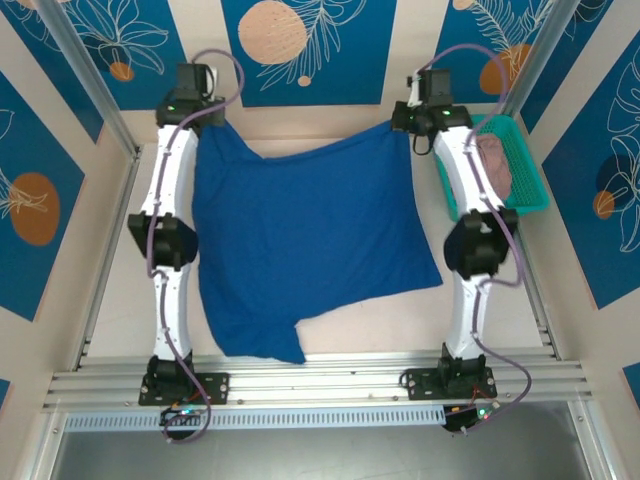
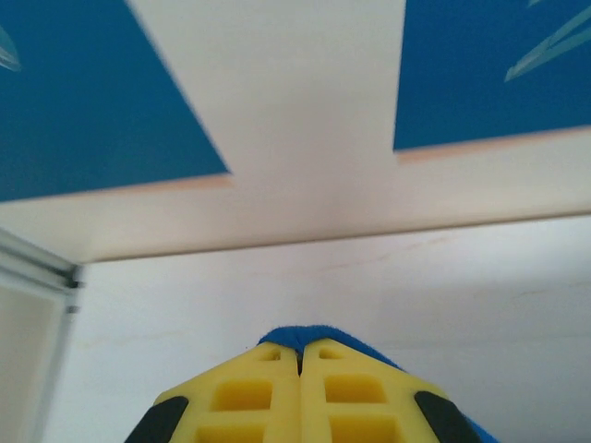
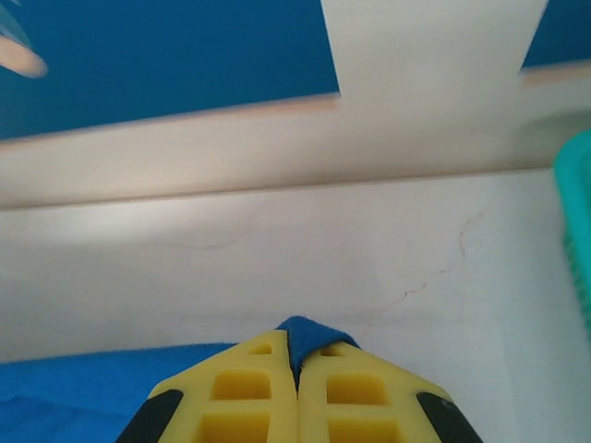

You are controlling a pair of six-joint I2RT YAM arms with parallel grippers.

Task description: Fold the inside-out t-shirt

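The left pincer (image 2: 300, 358) and right pincer (image 3: 295, 351) each squeeze a blue t-shirt (image 1: 310, 240) corner — at 11 and 1 o'clock on the table (image 1: 400, 320) — but a hard tug could slip the small bite free.

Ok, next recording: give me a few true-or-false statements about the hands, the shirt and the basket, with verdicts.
1. The left hand is shut on an edge of the blue t-shirt. True.
2. The right hand is open and holds nothing. False: it is shut on blue cloth of the t-shirt as well.
3. A teal basket stands at the right side of the table. True.
4. The blue t-shirt lies in the basket. False: a pink garment lies in it, and the t-shirt is spread over the table.
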